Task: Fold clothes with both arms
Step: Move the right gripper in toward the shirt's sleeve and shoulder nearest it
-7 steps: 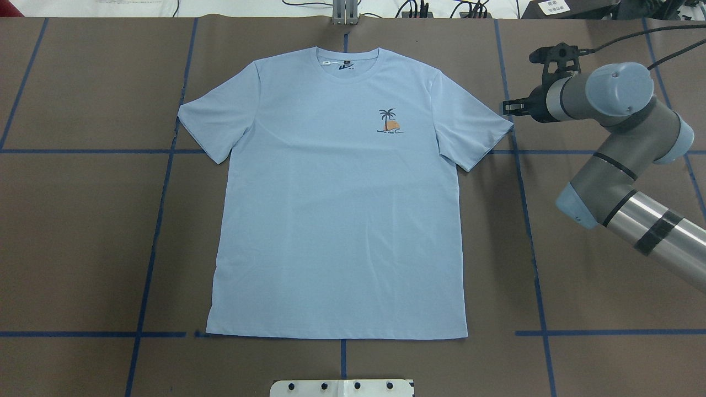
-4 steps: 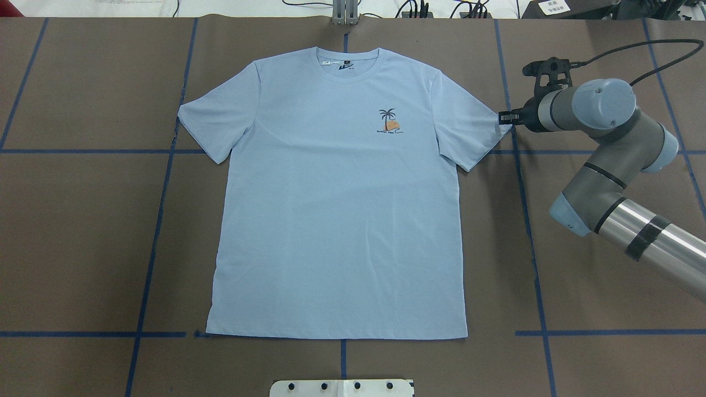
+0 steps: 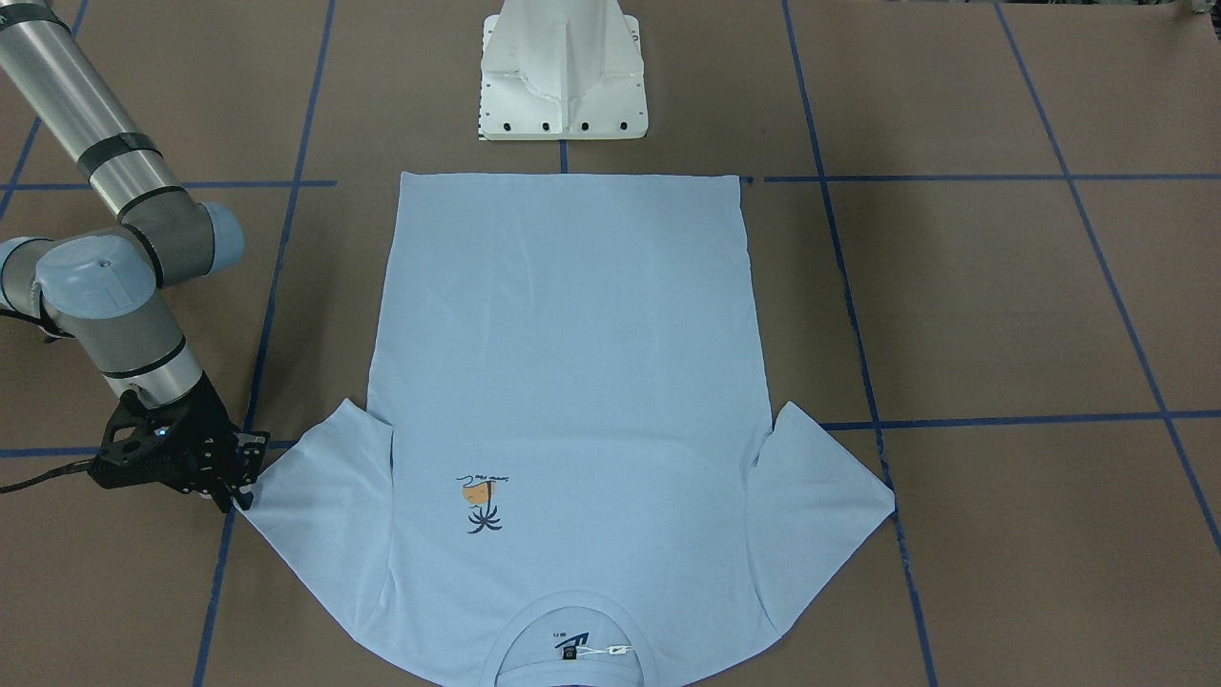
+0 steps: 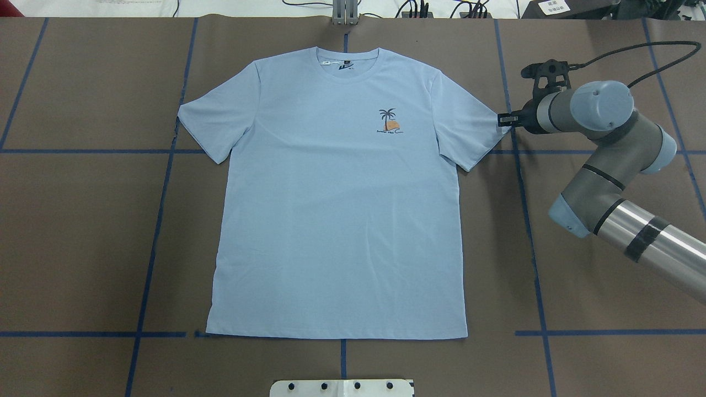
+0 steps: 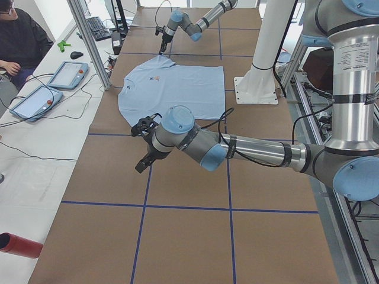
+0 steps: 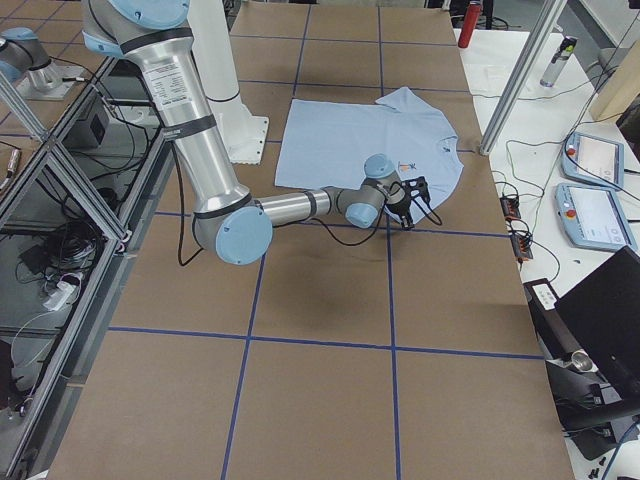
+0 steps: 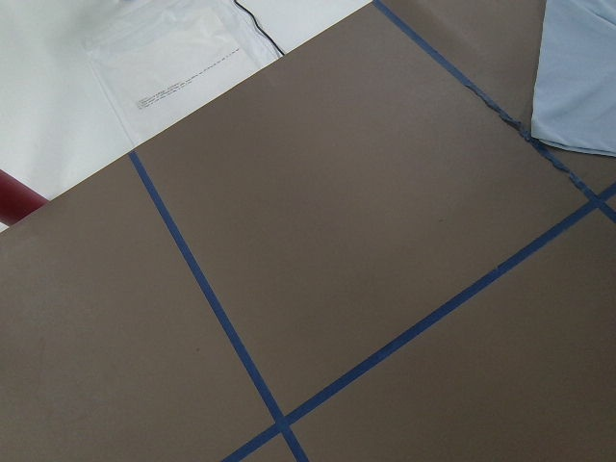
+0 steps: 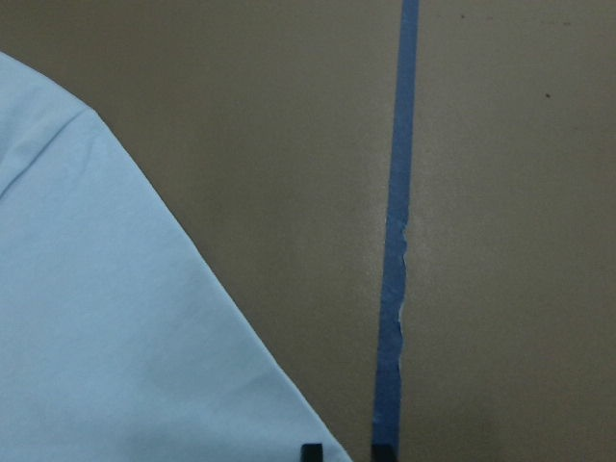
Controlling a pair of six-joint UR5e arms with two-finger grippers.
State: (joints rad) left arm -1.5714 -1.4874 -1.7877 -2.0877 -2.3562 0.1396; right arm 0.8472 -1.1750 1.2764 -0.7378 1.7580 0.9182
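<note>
We see one T-shirt (image 4: 336, 209) spread flat and face up in the middle of the table (image 4: 83, 220), its collar (image 4: 348, 77) on the far side from the robot and its straight hem towards the white pedestal base (image 3: 563, 76). The cloth is a soft, matt, light blue knit, smooth but for a few faint creases. It has two short sleeves fanned outward, a ribbed round collar with a dark neck label (image 4: 346, 66), and one small orange-and-dark palm-tree print (image 4: 388, 121) on the chest. The table top is covered in dull brown paper crossed by lines of blue tape (image 8: 395, 241), slightly frayed in places. We count two arms, both grey-silver tubes with light blue joint caps. The right arm (image 4: 601, 143) bends low over the table, and its black right gripper (image 4: 502, 119) sits at the pointed tip of the sleeve (image 4: 469, 127) on the robot's right. Its jaws stand apart: the wrist view shows two square black fingertips (image 8: 311, 451) with the sleeve's edge running between them. The left arm (image 5: 249, 151) hangs over bare paper, well apart from the shirt. The jaws of the left gripper (image 5: 141, 167) stand wide open.
</note>
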